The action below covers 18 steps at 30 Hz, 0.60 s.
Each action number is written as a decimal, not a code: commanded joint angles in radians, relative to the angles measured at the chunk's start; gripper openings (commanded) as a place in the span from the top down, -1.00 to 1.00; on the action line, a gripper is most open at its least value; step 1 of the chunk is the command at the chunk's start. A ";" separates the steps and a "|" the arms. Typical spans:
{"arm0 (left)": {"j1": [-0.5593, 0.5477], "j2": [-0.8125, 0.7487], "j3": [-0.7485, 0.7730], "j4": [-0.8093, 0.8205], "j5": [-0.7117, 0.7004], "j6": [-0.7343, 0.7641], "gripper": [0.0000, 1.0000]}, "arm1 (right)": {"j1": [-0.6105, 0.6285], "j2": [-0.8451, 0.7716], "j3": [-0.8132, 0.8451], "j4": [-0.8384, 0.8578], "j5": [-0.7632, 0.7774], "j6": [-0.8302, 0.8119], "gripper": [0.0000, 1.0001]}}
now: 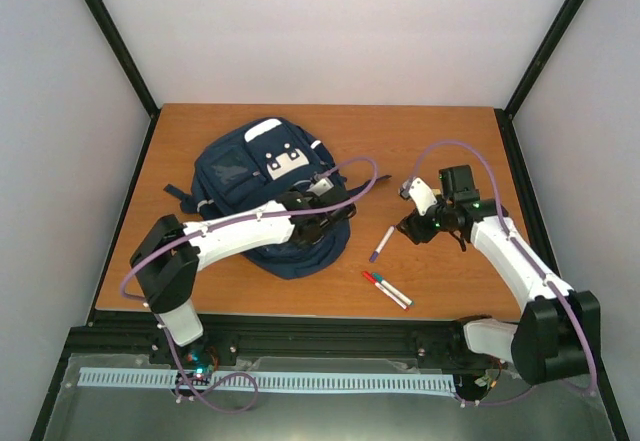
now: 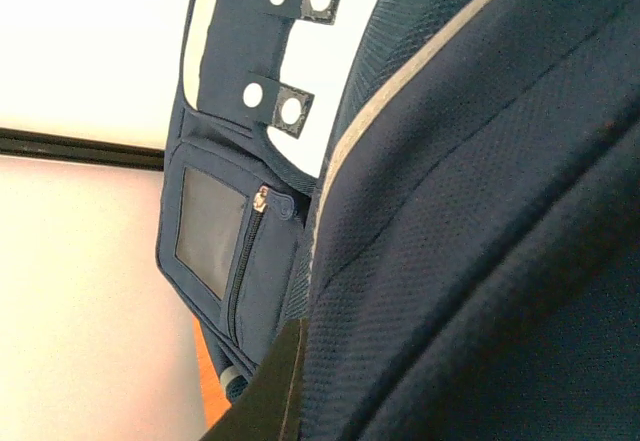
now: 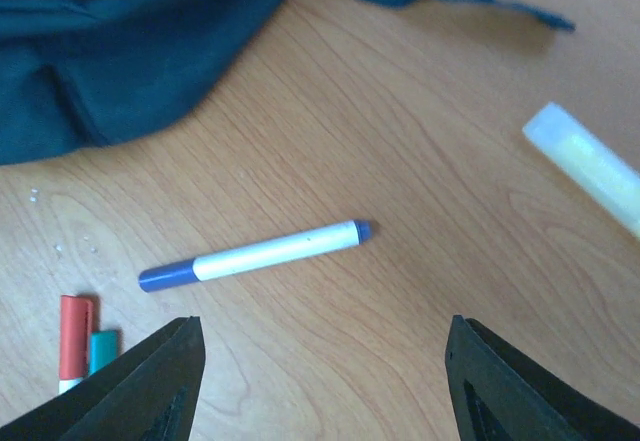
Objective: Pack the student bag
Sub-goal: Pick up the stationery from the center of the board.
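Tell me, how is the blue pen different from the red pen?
The blue pen has a blue cap; the red pen has a red one. The blue pen lies alone; the red pen lies right beside a teal pen. Both have white bodies and lie flat on the table, outside the bag.

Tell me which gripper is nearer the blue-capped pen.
Right. The right gripper hangs open just by the blue-capped pen; the left gripper is farther off, down at the backpack.
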 commanded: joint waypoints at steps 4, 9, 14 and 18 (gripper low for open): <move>0.032 -0.123 0.023 0.017 0.040 -0.049 0.99 | -0.036 0.157 0.110 -0.076 0.093 -0.041 -0.24; 0.053 -0.167 0.018 0.014 0.138 -0.074 0.98 | -0.136 0.296 0.245 -0.157 0.104 -0.091 -0.23; 0.055 -0.190 0.012 -0.002 0.187 -0.090 0.98 | -0.272 0.406 0.353 -0.205 0.189 -0.130 -0.24; 0.058 -0.215 0.004 -0.008 0.201 -0.098 0.98 | -0.387 0.496 0.409 -0.223 0.239 -0.155 -0.24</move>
